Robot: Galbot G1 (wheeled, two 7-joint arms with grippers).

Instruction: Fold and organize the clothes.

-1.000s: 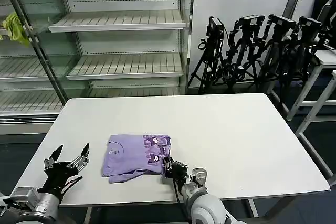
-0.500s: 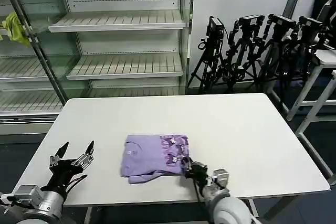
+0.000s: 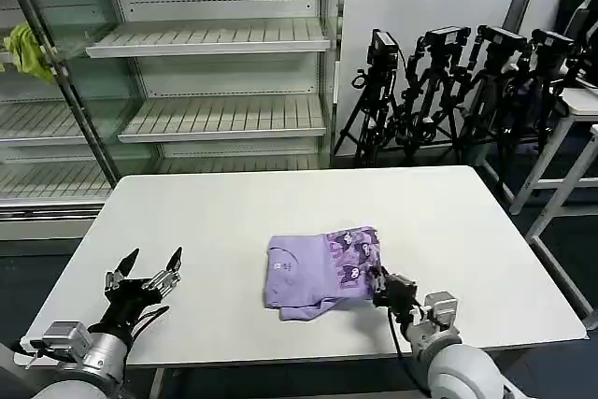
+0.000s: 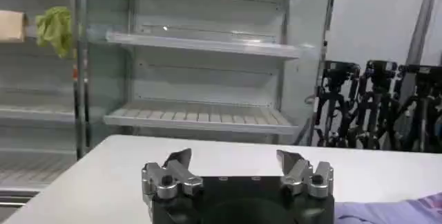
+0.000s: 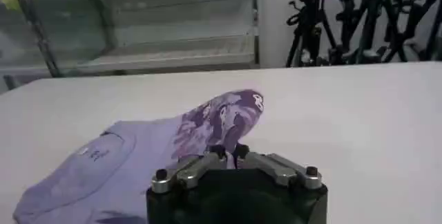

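Folded lavender cotton T-shirt (image 3: 320, 271) directly ahead of right gripper (image 3: 377, 284), jaws clamped on its near-right edge; left gripper (image 3: 146, 269) well apart, spread, empty.

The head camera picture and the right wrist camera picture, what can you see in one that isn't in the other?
Head view alone: the left gripper, open and empty above the near left part of the white table, and a yellow-green cloth hanging on the shelf rack's left side.

Right wrist view alone: a close look at the right gripper, its fingers pinched shut on the edge of the folded lavender T-shirt, with the dark purple print bunched up just beyond them.

Both: the T-shirt, the right gripper, the table, the shelves and the black tripods behind it.
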